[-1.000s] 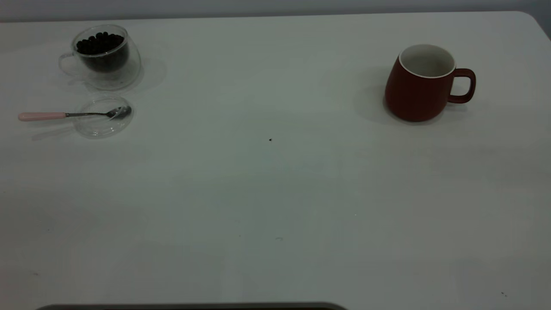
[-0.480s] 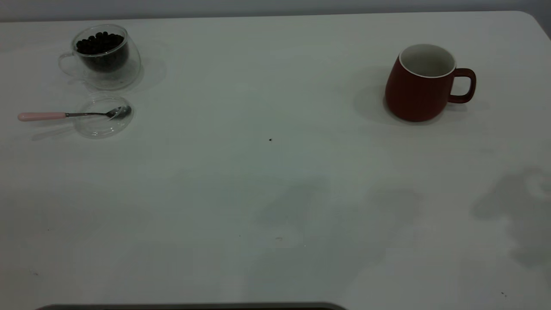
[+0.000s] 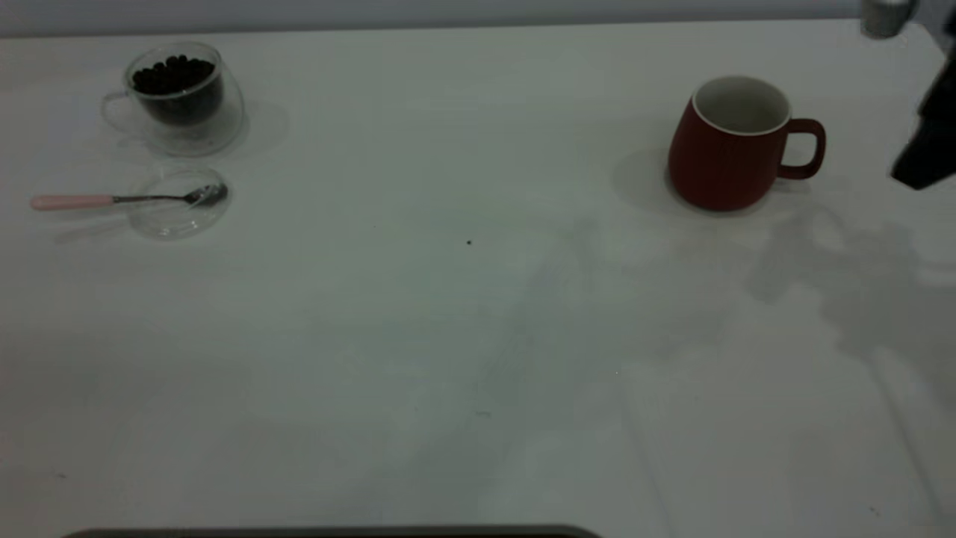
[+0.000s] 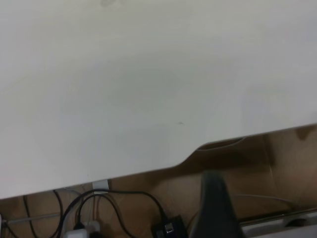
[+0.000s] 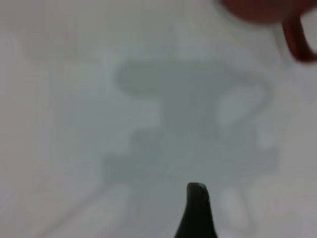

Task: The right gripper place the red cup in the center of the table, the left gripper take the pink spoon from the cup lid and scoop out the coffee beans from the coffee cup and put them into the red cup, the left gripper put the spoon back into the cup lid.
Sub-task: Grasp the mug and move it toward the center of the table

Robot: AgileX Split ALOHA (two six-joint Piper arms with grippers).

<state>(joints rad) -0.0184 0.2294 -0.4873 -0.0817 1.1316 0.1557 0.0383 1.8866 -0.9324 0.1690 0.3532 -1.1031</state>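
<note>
one red cup (image 3: pixel 723 153), one coffee cup (image 3: pixel 179 97), one pink spoon (image 3: pixel 112 199)

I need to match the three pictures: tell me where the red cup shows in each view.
Exterior view: the red cup stands far right on the table, handle facing right.
Left wrist view: not in it.
Right wrist view: only its base and handle show at the edge.
Shared landmark: the white table.

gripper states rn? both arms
Left gripper: off the table edge, holds nothing in view; open or shut cannot be told.
Right gripper: beside the red cup, not touching it; state cannot be told.
</note>
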